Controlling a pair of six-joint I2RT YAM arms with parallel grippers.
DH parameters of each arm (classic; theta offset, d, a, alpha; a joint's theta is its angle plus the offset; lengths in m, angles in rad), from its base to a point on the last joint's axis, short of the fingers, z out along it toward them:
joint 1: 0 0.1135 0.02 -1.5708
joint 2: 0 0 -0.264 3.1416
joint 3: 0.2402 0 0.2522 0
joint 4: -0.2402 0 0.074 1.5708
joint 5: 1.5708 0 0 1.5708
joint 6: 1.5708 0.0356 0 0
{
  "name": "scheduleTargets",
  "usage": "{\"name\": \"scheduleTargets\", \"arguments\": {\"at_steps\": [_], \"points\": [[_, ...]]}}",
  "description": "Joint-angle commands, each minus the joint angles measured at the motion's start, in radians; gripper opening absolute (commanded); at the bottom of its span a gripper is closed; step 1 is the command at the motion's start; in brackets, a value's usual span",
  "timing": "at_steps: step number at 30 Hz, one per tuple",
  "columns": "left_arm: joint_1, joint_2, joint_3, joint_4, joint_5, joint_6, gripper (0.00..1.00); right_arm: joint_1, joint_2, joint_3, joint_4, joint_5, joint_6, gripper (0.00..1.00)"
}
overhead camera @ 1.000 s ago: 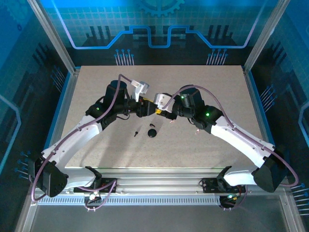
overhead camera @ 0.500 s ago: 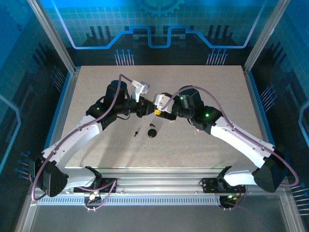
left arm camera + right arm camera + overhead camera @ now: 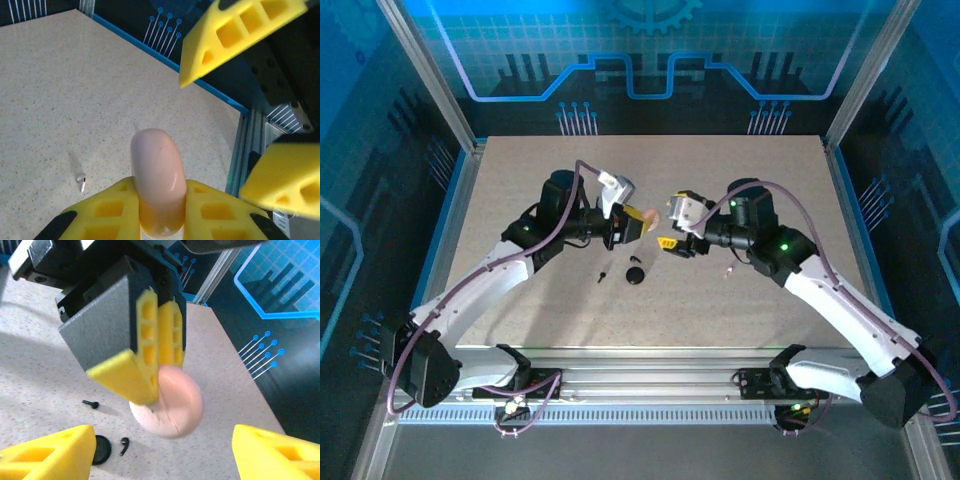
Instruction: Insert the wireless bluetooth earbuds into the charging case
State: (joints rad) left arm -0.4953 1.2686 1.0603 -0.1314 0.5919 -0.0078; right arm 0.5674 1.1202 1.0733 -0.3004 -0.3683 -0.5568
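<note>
Earbuds (image 3: pixel 124 445) (the black pair) lie on the surface (image 3: pixel 740 180) below the left claw (image 3: pixel 638 222), by a round black case (image 3: pixel 636 274). That claw pinches a pink case (image 3: pixel 157 185); the right claw (image 3: pixel 670 232) faces it, spread wide, empty.

A speckled beige table (image 3: pixel 520 160) sits inside blue circuit-patterned walls (image 3: pixel 650 60) with aluminium frame posts (image 3: pixel 425 70).

No text, label, brand or number can be read anywhere
</note>
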Motion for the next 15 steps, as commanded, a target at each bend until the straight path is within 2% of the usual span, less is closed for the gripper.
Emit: {"name": "scheduleTargets", "arguments": {"at_steps": [1,4,7,13,15], "points": [[-0.001,-0.035,-0.046,0.107,0.071,0.083,0.12,-0.082,-0.014,0.041,-0.161,-0.255,0.014,0.7],[0.0,-0.053,-0.076,0.167,0.113,0.123,0.12,-0.133,0.006,0.091,-0.287,-0.359,-0.05,0.66],[-0.001,-0.055,-0.079,0.172,0.155,0.168,0.12,-0.143,0.035,0.138,-0.361,-0.365,-0.088,0.62],[-0.006,-0.065,-0.093,0.157,0.264,0.302,0.1,-0.141,0.085,0.185,-0.382,-0.388,-0.134,0.56],[-0.009,-0.08,-0.113,0.17,0.269,0.339,0.09,-0.14,0.101,0.208,-0.396,-0.398,-0.155,0.55]]}}
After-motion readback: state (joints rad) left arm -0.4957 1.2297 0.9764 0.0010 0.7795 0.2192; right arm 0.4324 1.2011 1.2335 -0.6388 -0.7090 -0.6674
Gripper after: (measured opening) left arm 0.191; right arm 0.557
